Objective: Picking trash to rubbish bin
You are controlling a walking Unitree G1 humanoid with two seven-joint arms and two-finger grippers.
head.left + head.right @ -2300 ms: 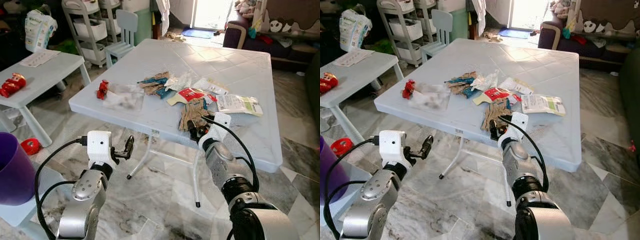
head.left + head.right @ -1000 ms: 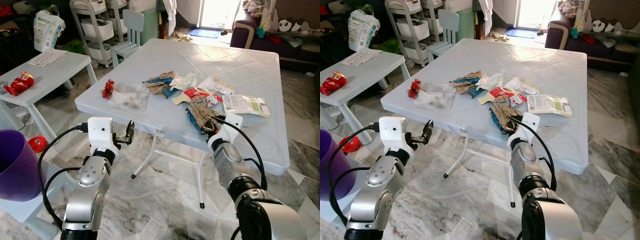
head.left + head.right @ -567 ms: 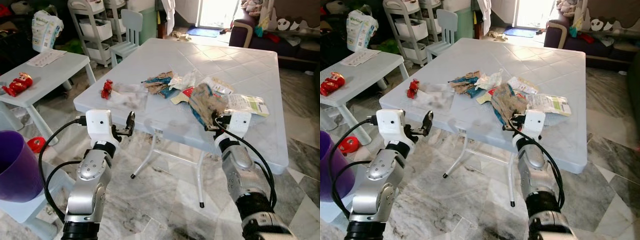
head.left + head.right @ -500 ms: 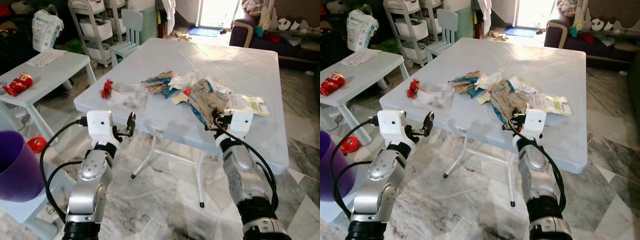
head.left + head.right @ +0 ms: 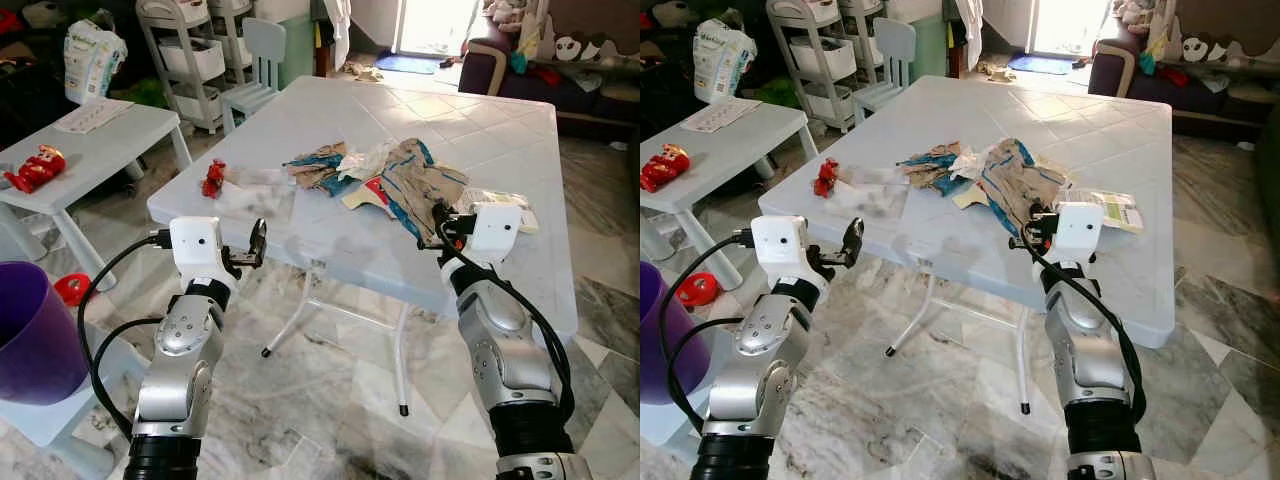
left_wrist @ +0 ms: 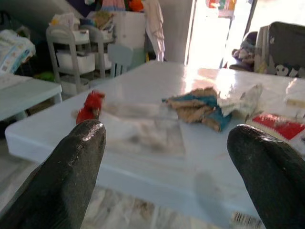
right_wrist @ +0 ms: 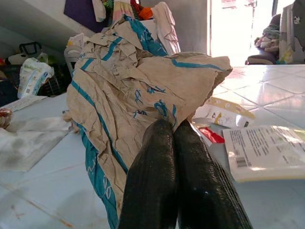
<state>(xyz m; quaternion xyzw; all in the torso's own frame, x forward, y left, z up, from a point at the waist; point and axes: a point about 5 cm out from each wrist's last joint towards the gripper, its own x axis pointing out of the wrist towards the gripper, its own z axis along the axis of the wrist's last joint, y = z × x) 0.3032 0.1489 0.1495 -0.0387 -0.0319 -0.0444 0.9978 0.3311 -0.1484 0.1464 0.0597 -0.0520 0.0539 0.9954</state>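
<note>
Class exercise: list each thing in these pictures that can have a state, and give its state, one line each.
Right end effector: shut on the crumpled paper bag.
Crumpled paper bag: lifted, hanging over the white table.
Left end effector: open, holding nothing, facing the table edge.
Red wrapper: lying on the table.
Purple bin: upright, open-topped.

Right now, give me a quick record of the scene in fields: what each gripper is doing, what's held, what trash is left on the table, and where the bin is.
Right gripper: shut on the crumpled brown paper bag, lifted above the table
Left gripper: open, holding nothing, off the near edge of the white table
Trash left: brown and blue wrapper, red packet, printed packet, clear plastic sheet
Also on table: small red toy
Bin: purple bin, on the robot's left
</note>
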